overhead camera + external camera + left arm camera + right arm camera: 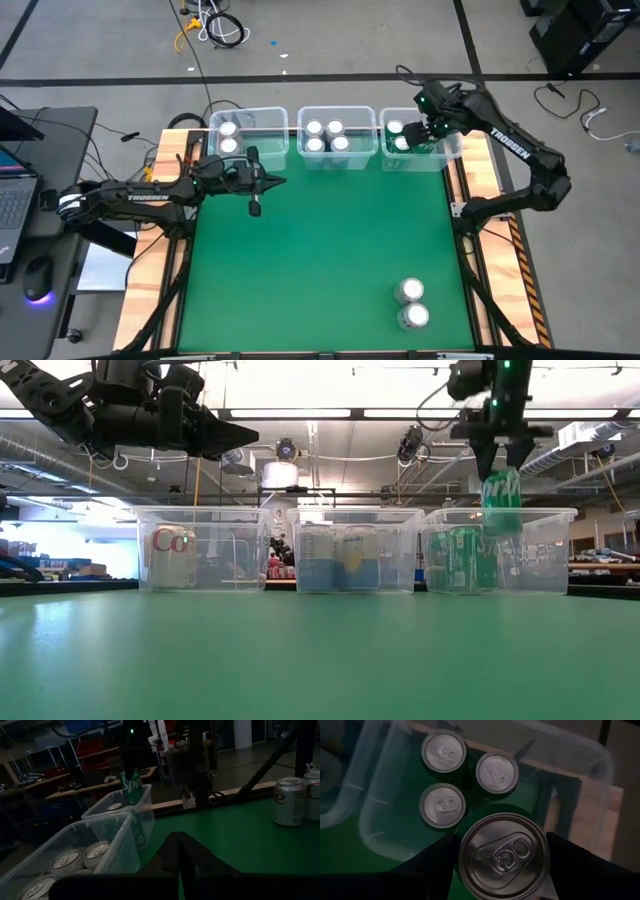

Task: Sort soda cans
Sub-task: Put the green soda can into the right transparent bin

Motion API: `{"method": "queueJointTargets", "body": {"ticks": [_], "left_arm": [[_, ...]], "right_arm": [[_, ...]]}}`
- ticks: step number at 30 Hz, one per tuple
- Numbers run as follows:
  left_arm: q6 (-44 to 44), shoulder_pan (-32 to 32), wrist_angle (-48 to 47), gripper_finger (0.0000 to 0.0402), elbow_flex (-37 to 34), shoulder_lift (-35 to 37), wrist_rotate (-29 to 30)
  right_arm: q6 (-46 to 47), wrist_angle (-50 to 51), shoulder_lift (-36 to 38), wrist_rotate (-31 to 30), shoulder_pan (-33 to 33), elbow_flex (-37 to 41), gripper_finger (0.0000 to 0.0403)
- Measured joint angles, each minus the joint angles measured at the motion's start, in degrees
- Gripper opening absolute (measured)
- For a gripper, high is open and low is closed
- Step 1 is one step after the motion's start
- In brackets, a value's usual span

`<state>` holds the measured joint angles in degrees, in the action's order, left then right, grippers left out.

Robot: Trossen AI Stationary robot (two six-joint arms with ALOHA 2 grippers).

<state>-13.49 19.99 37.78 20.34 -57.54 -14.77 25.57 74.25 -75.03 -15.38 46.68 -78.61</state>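
Green table [320, 260] filling frame centre in high view. Three clear bins lining its upper edge: left bin [262, 118] holding two cans, middle bin [337, 112] holding four, right bin [444, 158] holding green cans (three tops showing in right wrist view). Left arm [130, 197] reaching in from left of frame, left gripper [275, 181] sitting closed, empty, just below left bin. Right gripper [502, 455] gripping green can [501, 495] by its top, hanging upright over right bin. Two silver-topped cans [412, 303] standing touching at lower right of table.
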Motion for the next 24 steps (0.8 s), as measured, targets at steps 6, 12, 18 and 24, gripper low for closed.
{"method": "queueJointTargets", "body": {"ticks": [6, 12, 18, 24], "left_arm": [[0.2, 0.0, 0.2, 0.0002, 0.0, 0.0, 0.0], [0.2, 0.0, 0.4, 0.0002, 0.0, 0.0, 0.0], [0.1, 0.0, 0.4, 0.0002, 0.0, 0.0, 0.0], [0.2, 0.0, 0.4, 0.0002, 0.0, 0.0, 0.1]], "right_arm": [[-2.0, -10.0, 0.2, 3.3, 3.1, 8.7, 0.0257], [-2.8, -15.8, -1.7, 6.1, 5.5, 13.3, 0.0258], [-3.1, -18.7, -3.0, 6.6, 7.3, 15.6, 0.0257], [-3.7, -21.0, -5.6, 8.4, 8.4, 17.1, 0.0264]]}}
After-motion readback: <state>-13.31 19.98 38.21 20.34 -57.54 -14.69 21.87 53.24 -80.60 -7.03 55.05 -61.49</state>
